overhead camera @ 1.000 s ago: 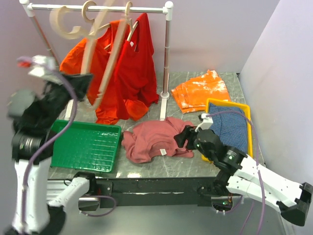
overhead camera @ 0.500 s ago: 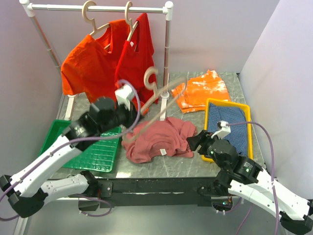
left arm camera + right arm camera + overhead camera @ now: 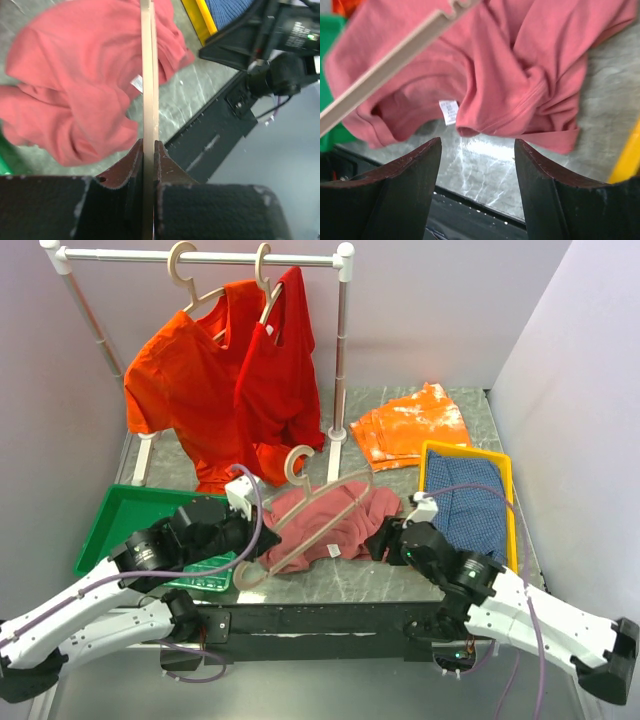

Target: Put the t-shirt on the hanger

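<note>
The dusty rose t-shirt (image 3: 335, 523) lies crumpled on the table near the front edge; it shows in the left wrist view (image 3: 85, 85) and the right wrist view (image 3: 485, 65), with its white neck label (image 3: 449, 111) facing the front. My left gripper (image 3: 243, 532) is shut on the pale wooden hanger (image 3: 320, 512) and holds it slanted over the t-shirt, hook (image 3: 297, 461) at the back. The hanger bar (image 3: 149, 75) runs between the left fingers (image 3: 165, 160). My right gripper (image 3: 385, 537) is open and empty at the t-shirt's right front edge.
A green tray (image 3: 120, 525) lies at the left, a yellow tray (image 3: 505, 475) with blue cloth at the right. Folded orange cloth (image 3: 412, 423) lies at the back right. A white rail (image 3: 200, 257) holds an orange and a red t-shirt (image 3: 275, 370).
My left arm has brought the hanger down from near the rail and lowered it over the t-shirt. My right gripper has moved a little lower at the t-shirt's edge.
</note>
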### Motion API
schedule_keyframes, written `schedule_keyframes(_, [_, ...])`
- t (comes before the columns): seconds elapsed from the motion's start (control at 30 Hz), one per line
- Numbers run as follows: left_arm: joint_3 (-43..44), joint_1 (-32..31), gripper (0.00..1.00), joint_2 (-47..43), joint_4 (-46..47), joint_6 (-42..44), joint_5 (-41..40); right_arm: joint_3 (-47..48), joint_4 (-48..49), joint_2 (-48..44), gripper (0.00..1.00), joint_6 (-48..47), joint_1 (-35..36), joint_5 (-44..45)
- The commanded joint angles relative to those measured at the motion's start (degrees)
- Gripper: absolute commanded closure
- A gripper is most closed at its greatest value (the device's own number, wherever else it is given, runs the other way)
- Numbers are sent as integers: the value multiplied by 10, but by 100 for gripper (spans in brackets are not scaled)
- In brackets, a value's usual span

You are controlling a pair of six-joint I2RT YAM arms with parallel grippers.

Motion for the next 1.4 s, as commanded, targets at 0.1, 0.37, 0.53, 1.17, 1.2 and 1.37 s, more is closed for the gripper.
schedule_keyframes(0.1, [-22,-28,99,-8,14,-70,-31,6,32,57,33,16,47,0])
schedule_keyframes(0.37, [-32,-46,99,-34,-12,-91,-49,3,56,88,33,23,91,43])
schedule_keyframes(0.53, [1,-53,99,-67,-46,-103,-85,41,55,120,36,9,103,83])
schedule_keyframes(1.17, [131,-53,99,-41,-242,-90,-61,129,14,372,35,36,145,169])
schedule_keyframes(1.2, [137,-53,99,-35,-247,-87,-60,126,19,372,35,31,135,156])
schedule_keyframes(1.37, [165,-53,99,-20,-270,-60,-49,94,75,322,67,-12,79,130])
